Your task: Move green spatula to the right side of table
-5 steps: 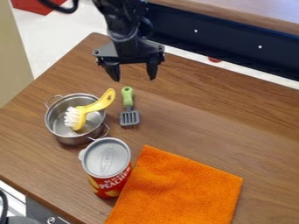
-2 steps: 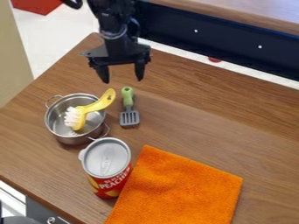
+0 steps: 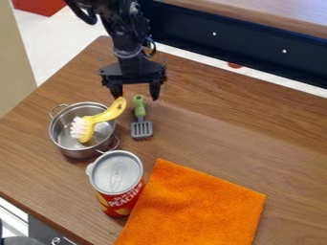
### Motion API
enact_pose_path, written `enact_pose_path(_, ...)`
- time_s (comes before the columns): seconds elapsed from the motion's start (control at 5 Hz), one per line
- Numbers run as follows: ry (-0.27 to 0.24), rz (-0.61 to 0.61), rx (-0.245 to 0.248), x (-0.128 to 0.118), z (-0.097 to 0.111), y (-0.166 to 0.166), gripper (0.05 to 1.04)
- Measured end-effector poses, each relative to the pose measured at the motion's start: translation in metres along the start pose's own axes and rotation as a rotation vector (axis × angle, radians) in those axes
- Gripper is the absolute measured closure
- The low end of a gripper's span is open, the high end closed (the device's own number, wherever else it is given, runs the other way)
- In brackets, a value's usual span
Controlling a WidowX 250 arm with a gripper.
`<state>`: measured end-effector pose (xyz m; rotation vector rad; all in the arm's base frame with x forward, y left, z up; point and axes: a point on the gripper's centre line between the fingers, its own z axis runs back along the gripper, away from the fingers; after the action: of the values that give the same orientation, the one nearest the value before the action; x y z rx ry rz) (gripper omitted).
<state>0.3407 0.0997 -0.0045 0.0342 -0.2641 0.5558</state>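
Over the handle end of the green spatula (image 3: pixel 140 114), the gripper (image 3: pixel 136 97) hangs with its two fingers well apart and nothing between them in its hold. The spread appears ample for the narrow handle, and the fingers hang to either side of it, an arrangement suited to a pinch across its width. Spatula lies flat on the table (image 3: pixel 211 129), grey slotted head pointing away from the arm; the handle is thus presented to the gripper.

Hazard noted: the yellow brush (image 3: pixel 110 114) rests bristles-down in the metal pot (image 3: pixel 69 147), its handle propped over the rim and ending near the pot-side finger. A straight descent could catch it; a small shift away from the pot would be prudent before closing and lifting toward the view's right.

Beyond stand the red can (image 3: pixel 118 174), upright near the pot, and the orange cloth (image 3: pixel 198 208), spread flat beside it.
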Motion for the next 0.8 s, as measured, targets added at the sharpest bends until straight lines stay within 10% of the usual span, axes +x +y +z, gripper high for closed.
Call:
enact_pose_path(0.6, 0.036, 0.047, 0.054, -0.004, -0.019, 0.001, 0.133)
enact_pose_path(0.8, 0.038, 0.051, 0.043, -0.004, -0.019, -0.001, 0.403)
